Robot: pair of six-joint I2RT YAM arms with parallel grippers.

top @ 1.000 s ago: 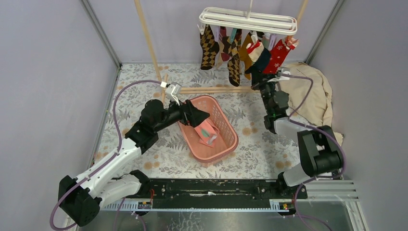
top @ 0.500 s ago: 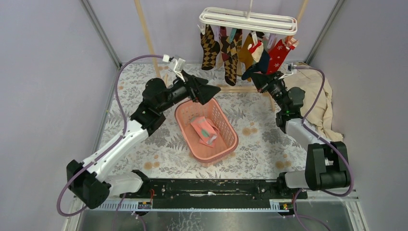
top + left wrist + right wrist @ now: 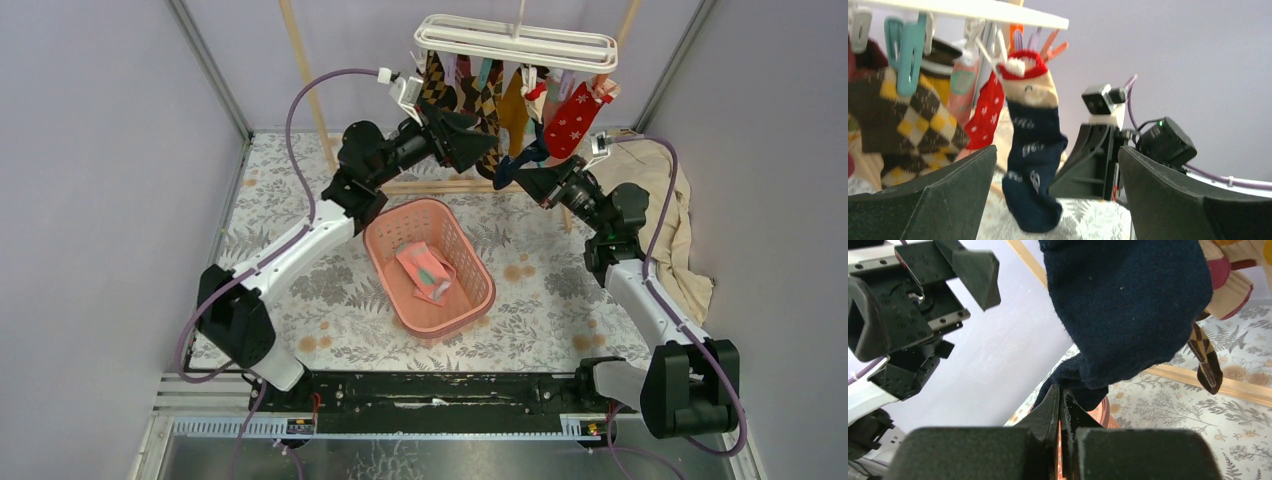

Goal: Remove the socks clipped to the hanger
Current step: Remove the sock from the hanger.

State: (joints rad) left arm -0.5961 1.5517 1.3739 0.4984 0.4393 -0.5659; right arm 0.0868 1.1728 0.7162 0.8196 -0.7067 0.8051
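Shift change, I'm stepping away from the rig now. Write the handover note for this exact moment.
Left gripper: open, holding nothing, raised beside the hanger, facing the navy sock.
Right gripper: shut on the navy sock's toe; its cuff is clipped to the hanger.
Done: one pink sock lies in the pink basket.
Left: pull the navy sock free, then the argyle socks, the red starred sock and the others hanging there.

The socks [image 3: 512,105] hang under the hanger [image 3: 500,50], behind the basket [image 3: 478,268].

Left end effector [image 3: 478,140] agape, right end effector [image 3: 517,181] — clamped
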